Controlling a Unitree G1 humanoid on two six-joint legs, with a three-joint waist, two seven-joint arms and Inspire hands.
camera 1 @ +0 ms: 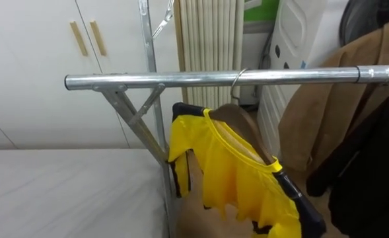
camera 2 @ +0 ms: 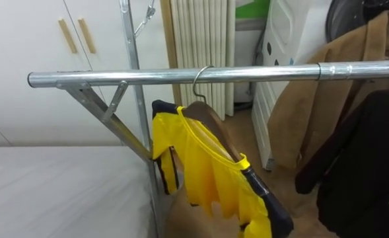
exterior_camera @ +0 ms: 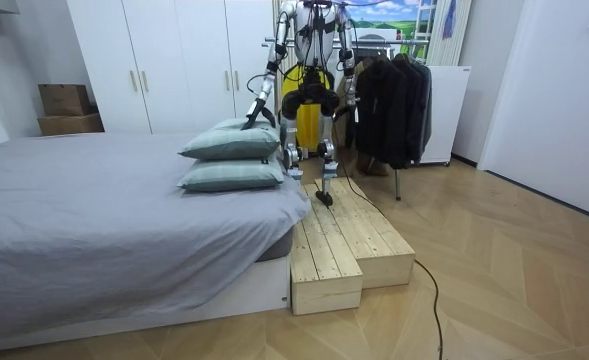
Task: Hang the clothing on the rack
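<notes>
— Where is the shirt?

— The yellow shirt (camera 1: 227,172) hangs on a wooden hanger (camera 1: 239,119). The hanger's metal hook sits over the rail (camera 1: 280,76), near the rail's left end. The shirt has dark trim at the sleeve and along the shoulder.

— Does anything touch it?

— No hand is on it. It hangs free. Just to its left, a slanted brace (camera 1: 131,119) runs from the rail down to the rack's post.

— What else hangs there?

— Farther right on the same rail there is a brown coat (camera 1: 333,106), and beside it a dark coat (camera 1: 372,178). Both are apart from the shirt.

— And the robot?

— In the room view it stands upright on a wooden platform (exterior_camera: 344,245) beside the bed (exterior_camera: 94,220), facing the rack with its back to the camera. The yellow shows just in front of its body.

— What about its hands?

— The left arm slopes down and outward toward the room view's left. The left hand (exterior_camera: 247,122) ends near the top pillow (exterior_camera: 232,143). It is too small there to tell how it is held.

— What is behind the rack?

— A white wardrobe (camera 1: 35,66) with wooden handles, and the grey bed below it.
</notes>
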